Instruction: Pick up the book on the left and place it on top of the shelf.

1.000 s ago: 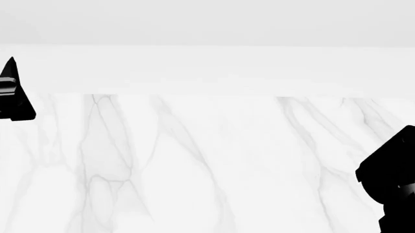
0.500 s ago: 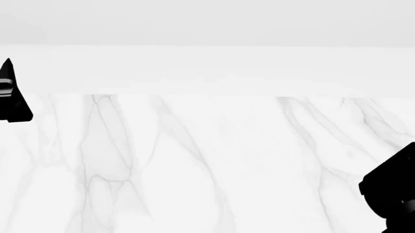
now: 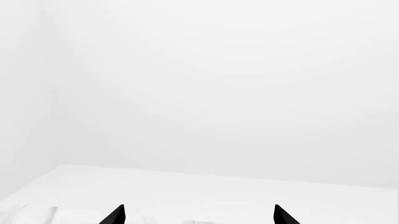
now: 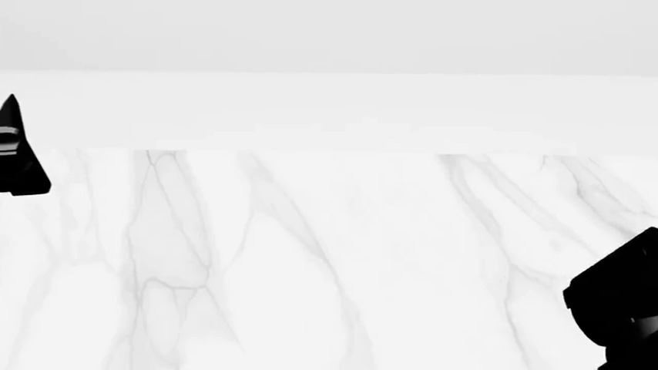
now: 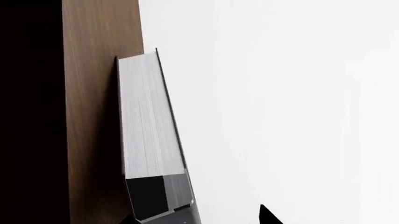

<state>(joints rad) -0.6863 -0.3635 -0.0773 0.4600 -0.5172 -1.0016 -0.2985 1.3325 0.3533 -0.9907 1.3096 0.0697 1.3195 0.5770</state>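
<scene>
In the right wrist view the black book [image 5: 146,121], its white page edges showing, lies against the flat brown board of the shelf [image 5: 93,116]. My right gripper [image 5: 201,217] is open. The book's near end lies between the jaws by one fingertip, with a clear gap to the other fingertip [image 5: 269,214]. In the head view neither book nor shelf shows; only the right arm's black body [image 4: 622,308] is at the lower right. My left gripper [image 4: 18,154] is at the far left edge; its fingertips [image 3: 115,215] stand wide apart and empty.
A white marble table [image 4: 329,254] with grey veins fills the head view, with a plain white wall [image 4: 329,108] behind it. The left wrist view faces the white wall [image 3: 218,93]. Left of the shelf board is a dark area [image 5: 31,112].
In the head view my right arm has dropped lower toward the bottom right corner. My left gripper has shifted slightly toward the left edge.
</scene>
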